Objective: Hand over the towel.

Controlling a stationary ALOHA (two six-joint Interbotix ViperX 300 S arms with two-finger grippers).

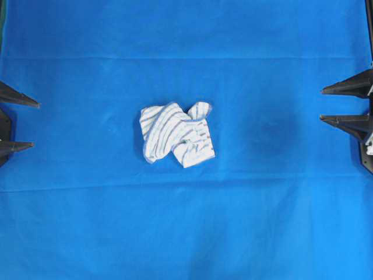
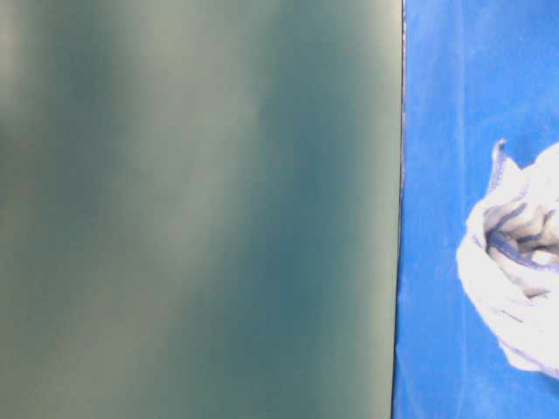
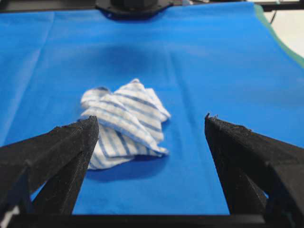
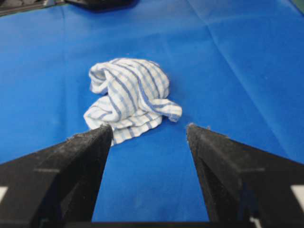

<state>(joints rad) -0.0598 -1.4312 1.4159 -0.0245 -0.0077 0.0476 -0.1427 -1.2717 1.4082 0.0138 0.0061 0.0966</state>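
The towel (image 1: 176,133), white with thin blue-grey stripes, lies crumpled in the middle of the blue sheet (image 1: 186,233). It also shows in the left wrist view, towel (image 3: 124,121), in the right wrist view, towel (image 4: 129,92), and at the right edge of the table-level view, towel (image 2: 517,271). My left gripper (image 1: 35,125) stands open at the far left edge, well short of the towel. My right gripper (image 1: 322,104) stands open at the far right edge, also apart from it. Both hold nothing; left gripper (image 3: 151,122) and right gripper (image 4: 148,127) have bare sheet between their fingers.
The blue sheet covers the whole work surface, with faint fold creases across it. A blurred grey-green surface (image 2: 196,209) fills most of the table-level view. The other arm's dark base (image 3: 133,7) sits at the far end of the sheet.
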